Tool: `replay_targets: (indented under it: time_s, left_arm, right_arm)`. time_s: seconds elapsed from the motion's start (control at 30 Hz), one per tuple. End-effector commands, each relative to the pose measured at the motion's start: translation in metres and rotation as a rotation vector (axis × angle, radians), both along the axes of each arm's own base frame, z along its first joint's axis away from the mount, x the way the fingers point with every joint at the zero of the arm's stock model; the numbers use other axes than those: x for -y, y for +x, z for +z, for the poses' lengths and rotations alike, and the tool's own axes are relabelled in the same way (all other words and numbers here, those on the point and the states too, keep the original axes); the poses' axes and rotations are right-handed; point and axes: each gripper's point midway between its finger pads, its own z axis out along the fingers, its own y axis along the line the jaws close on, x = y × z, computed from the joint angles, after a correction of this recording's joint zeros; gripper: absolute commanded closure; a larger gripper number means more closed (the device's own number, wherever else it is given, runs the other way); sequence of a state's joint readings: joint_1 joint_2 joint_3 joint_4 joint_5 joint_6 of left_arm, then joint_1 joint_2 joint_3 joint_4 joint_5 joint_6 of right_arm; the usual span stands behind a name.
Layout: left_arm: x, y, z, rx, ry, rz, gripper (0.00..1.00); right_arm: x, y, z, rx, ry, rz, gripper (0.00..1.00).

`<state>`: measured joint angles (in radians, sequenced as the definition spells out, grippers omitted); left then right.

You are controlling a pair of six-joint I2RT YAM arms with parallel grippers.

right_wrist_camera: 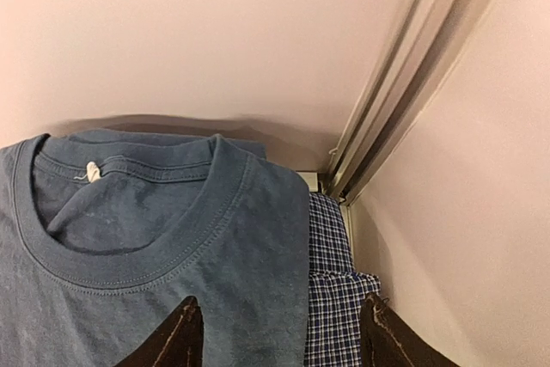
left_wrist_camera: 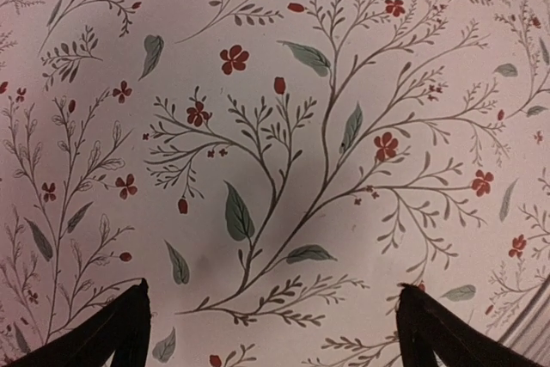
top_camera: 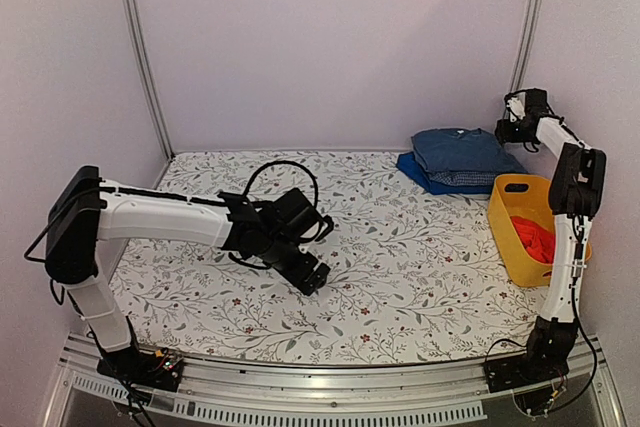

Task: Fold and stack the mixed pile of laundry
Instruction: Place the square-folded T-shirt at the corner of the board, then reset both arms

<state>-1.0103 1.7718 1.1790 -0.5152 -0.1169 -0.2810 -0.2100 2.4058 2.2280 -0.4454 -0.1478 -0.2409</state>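
Observation:
At the back right of the table lies a folded stack: a slate-blue T-shirt (top_camera: pixel 462 150) on top of a blue small-check shirt (top_camera: pixel 462 181). My right gripper (top_camera: pixel 506 131) hovers at the stack's right edge. In the right wrist view its jaws (right_wrist_camera: pixel 279 302) stand open, with nothing between them, over the T-shirt (right_wrist_camera: pixel 172 238) and the check shirt (right_wrist_camera: pixel 331 298). A red-orange cloth (top_camera: pixel 535 237) lies in the yellow basket (top_camera: pixel 512 217). My left gripper (top_camera: pixel 312 277) is open and empty over the middle of the table (left_wrist_camera: pixel 271 290). No trousers are in view.
The floral tablecloth (top_camera: pixel 400 267) covers the table. The basket stands against the right arm's upright link (top_camera: pixel 568 247). Walls and a metal corner post (right_wrist_camera: pixel 387 118) close in right behind the stack.

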Motion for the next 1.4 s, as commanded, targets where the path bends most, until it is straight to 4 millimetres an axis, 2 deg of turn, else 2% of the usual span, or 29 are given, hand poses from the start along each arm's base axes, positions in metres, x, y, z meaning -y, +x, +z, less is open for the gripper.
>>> replay_targets:
  time_s: [0.0, 0.1, 0.2, 0.27, 0.37, 0.4, 0.43, 0.53, 0.67, 0.83, 0.87, 0.9, 0.97, 1.0, 1.1, 1.13, 1.23, 1.37]
  left_arm:
    - [-0.004, 0.015, 0.011, 0.006, -0.028, 0.059, 0.00]
    - [-0.012, 0.019, 0.014, 0.005, -0.041, 0.102, 0.00]
    - [-0.022, 0.023, 0.024, 0.009, -0.091, 0.154, 0.00]
    - [-0.027, 0.031, 0.041, 0.027, -0.162, 0.191, 0.00]
    - [-0.046, 0.053, 0.071, 0.052, -0.270, 0.275, 0.00]
    - [-0.056, 0.062, 0.082, 0.061, -0.304, 0.309, 0.00]
    - [-0.065, 0.071, 0.093, 0.070, -0.341, 0.338, 0.00]
    - [-0.097, 0.097, 0.126, 0.089, -0.456, 0.427, 0.00]
    - [-0.154, 0.128, 0.163, 0.146, -0.543, 0.552, 0.00]
    - [-0.198, 0.141, 0.194, 0.228, -0.540, 0.578, 0.00]
    - [-0.201, 0.142, 0.196, 0.239, -0.523, 0.574, 0.00]
    - [-0.204, 0.143, 0.196, 0.244, -0.501, 0.575, 0.00]
    - [-0.207, 0.145, 0.182, 0.216, -0.446, 0.587, 0.00]
    - [-0.207, 0.146, 0.174, 0.192, -0.427, 0.592, 0.00]
    - [-0.193, 0.138, 0.154, 0.119, -0.443, 0.571, 0.00]
    - [-0.187, 0.135, 0.149, 0.108, -0.451, 0.564, 0.00]
    - [-0.168, 0.118, 0.129, 0.076, -0.439, 0.535, 0.00]
    - [-0.149, 0.093, 0.101, 0.028, -0.417, 0.507, 0.00]
  right_arm:
    - [0.011, 0.004, 0.005, 0.018, -0.026, -0.078, 0.33]
    - [0.037, -0.004, 0.022, 0.032, -0.073, -0.185, 0.25]
    - [0.041, -0.011, 0.048, 0.072, -0.044, -0.197, 0.23]
    - [0.027, -0.014, 0.066, 0.103, 0.014, -0.149, 0.22]
    - [0.009, -0.023, 0.090, 0.124, 0.097, -0.110, 0.20]
    - [0.002, -0.026, 0.090, 0.115, 0.120, -0.092, 0.19]
    - [-0.006, -0.031, 0.099, 0.120, 0.142, -0.077, 0.18]
    - [-0.032, -0.045, 0.098, 0.094, 0.177, -0.036, 0.13]
    - [-0.079, -0.073, 0.138, 0.119, 0.206, 0.043, 0.08]
    - [-0.150, -0.104, 0.149, 0.041, 0.248, 0.154, 0.05]
    - [-0.175, -0.112, 0.146, 0.023, 0.273, 0.196, 0.05]
    - [-0.191, -0.123, 0.149, 0.017, 0.311, 0.216, 0.04]
    - [-0.221, -0.142, 0.138, -0.011, 0.367, 0.262, 0.04]
    - [-0.235, -0.157, 0.141, -0.010, 0.401, 0.285, 0.04]
    - [-0.274, -0.194, 0.122, -0.050, 0.471, 0.352, 0.03]
    - [-0.283, -0.209, 0.122, -0.046, 0.481, 0.371, 0.01]
    - [-0.312, -0.249, 0.095, -0.109, 0.528, 0.406, 0.01]
    - [-0.346, -0.302, 0.043, -0.206, 0.541, 0.430, 0.01]
